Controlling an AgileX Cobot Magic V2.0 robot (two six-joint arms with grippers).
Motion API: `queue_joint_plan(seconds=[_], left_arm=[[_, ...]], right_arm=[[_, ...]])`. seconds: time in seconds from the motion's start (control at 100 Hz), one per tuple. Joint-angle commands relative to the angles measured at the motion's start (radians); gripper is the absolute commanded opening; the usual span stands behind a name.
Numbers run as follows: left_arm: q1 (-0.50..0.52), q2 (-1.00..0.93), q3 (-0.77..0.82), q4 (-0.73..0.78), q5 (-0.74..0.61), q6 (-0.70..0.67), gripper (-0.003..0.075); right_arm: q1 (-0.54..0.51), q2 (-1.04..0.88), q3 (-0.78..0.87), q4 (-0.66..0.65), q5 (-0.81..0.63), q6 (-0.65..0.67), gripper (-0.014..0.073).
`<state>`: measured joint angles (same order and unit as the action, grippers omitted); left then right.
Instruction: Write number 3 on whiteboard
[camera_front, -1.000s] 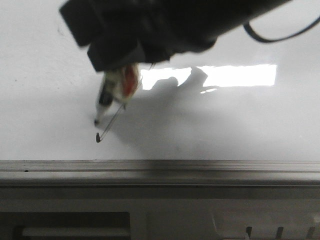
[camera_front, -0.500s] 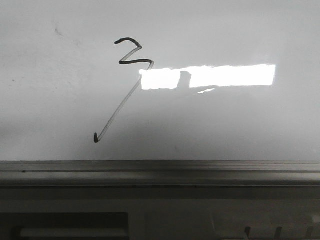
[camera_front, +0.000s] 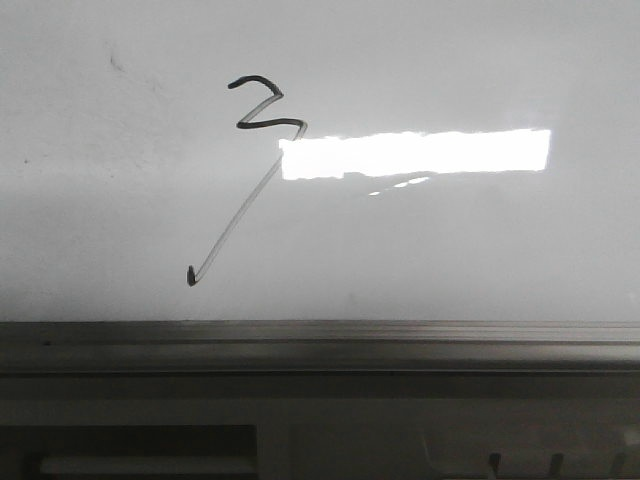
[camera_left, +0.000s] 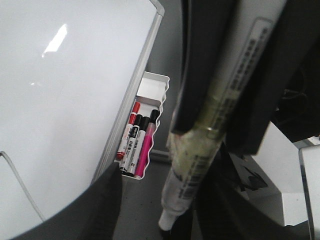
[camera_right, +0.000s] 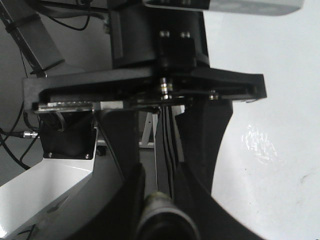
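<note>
The number 3 (camera_front: 268, 123) is a thin black line on the whiteboard (camera_front: 450, 240), with a zigzag top and a long faint tail ending in a dark dot (camera_front: 190, 277). No gripper shows in the front view. My right gripper (camera_right: 162, 205) is shut on a white marker, whose blurred rear end (camera_right: 162, 220) sits between its fingers. In the left wrist view the marker (camera_left: 197, 160) hangs between black fingers, black tip down. My left gripper (camera_left: 165, 215) is shut, its fingers on either side of the barrel. The whiteboard also shows in both wrist views (camera_left: 60, 100) (camera_right: 270, 150).
A grey metal ledge (camera_front: 320, 335) runs along the board's near edge. A bright rectangular glare (camera_front: 420, 152) lies right of the 3. A white tray (camera_left: 152, 85) with red, black and pink markers (camera_left: 137, 145) hangs off the board's edge. Robot frame and cables (camera_right: 45, 60) stand nearby.
One second ago a black gripper held the marker tip at the tail's end. By half a second ago it had left the front view. Its dark reflection in the glare has since gone.
</note>
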<state>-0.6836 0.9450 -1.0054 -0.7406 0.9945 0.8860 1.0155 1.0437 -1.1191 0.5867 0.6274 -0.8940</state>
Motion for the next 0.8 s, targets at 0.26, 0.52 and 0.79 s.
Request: queue_joint_plan(seconds=[0.26, 0.52, 0.79], left_arm=[[-0.006, 0.016, -0.034, -0.066, -0.049, -0.001, 0.0042], [-0.006, 0.016, -0.034, -0.076, -0.057, -0.001, -0.0021], [-0.006, 0.016, -0.010, -0.011, -0.218, -0.224, -0.0021]], right_arm=[[0.008, -0.014, -0.035, 0.054, -0.087, -0.003, -0.0061], [-0.009, -0.014, -0.035, 0.054, -0.228, 0.003, 0.0440], [-0.197, -0.132, -0.030, 0.054, -0.324, 0.031, 0.0577]])
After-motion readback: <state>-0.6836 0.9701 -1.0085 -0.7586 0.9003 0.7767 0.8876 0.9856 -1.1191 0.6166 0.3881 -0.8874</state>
